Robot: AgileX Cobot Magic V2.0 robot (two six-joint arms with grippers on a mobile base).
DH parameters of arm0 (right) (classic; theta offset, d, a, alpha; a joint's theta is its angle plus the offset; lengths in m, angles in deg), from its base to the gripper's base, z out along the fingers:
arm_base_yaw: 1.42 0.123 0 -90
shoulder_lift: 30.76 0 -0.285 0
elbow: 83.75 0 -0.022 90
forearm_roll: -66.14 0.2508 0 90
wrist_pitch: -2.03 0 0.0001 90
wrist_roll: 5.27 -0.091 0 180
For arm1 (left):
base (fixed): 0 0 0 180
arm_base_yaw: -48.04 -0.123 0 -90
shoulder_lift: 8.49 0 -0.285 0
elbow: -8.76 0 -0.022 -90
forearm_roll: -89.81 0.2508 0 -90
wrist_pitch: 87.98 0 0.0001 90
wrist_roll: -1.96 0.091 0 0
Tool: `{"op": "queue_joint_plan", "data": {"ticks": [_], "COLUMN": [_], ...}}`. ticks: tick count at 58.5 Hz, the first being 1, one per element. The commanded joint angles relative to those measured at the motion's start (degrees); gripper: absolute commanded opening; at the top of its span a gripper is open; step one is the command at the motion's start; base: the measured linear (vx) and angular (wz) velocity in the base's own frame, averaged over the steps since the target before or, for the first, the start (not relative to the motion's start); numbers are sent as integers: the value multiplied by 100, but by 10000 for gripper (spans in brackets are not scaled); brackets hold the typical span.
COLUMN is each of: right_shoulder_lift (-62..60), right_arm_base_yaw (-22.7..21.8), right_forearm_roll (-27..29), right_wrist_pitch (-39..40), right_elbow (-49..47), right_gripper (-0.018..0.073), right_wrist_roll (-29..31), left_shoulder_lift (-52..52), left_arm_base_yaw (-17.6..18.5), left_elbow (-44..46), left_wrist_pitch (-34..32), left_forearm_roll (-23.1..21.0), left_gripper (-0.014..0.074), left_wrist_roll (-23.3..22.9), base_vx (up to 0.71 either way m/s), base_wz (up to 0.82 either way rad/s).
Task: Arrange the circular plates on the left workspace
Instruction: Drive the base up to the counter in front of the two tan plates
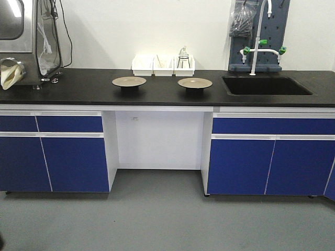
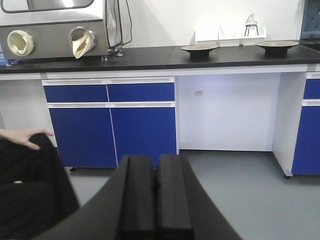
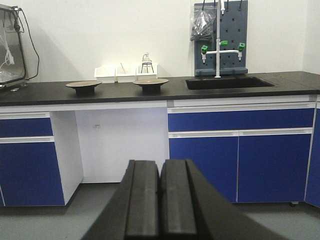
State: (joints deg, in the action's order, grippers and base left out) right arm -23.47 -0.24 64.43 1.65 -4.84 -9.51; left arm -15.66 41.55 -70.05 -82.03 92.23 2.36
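Note:
Two round tan plates stand side by side on the black countertop [image 1: 78, 86], each raised on a dark base. The left plate [image 1: 129, 81] shows also in the left wrist view [image 2: 199, 48] and the right wrist view [image 3: 83, 85]. The right plate [image 1: 194, 83] shows there too [image 2: 277, 45] [image 3: 150, 82]. My left gripper [image 2: 156, 172] is shut and empty, at about counter height, far in front of the counter. My right gripper [image 3: 160, 175] is likewise shut and empty, well back from the counter. Neither gripper shows in the front view.
Three white bins [image 1: 163, 66] stand at the wall behind the plates. A recessed sink [image 1: 266, 86] with a white tap [image 1: 257, 36] is at the right. A steel glove box [image 1: 23, 42] stands at the left end. A person's hand [image 2: 25, 137] and dark clothing show at left.

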Motion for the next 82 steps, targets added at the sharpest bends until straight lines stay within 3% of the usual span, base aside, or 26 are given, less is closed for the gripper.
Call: {"op": "queue_joint_plan", "data": {"ticks": [1, 82], "right_shoulder_lift": [-92, -92], "right_arm_base_yaw": [-30, -30], "right_forearm_roll": [-54, -54], "right_wrist_pitch": [443, 443], "right_elbow": [38, 38], "right_gripper": [0, 0], "right_wrist_roll": [3, 3], "left_shoulder_lift": [84, 84], "left_arm_base_yaw": [11, 17], "left_elbow": [-65, -65], "left_wrist_pitch": [-463, -463], "left_forearm_roll": [4, 4], "left_gripper": [2, 2], "left_wrist_roll": [-40, -40], "base_vx": [0, 3], "base_wz": [0, 1]}}
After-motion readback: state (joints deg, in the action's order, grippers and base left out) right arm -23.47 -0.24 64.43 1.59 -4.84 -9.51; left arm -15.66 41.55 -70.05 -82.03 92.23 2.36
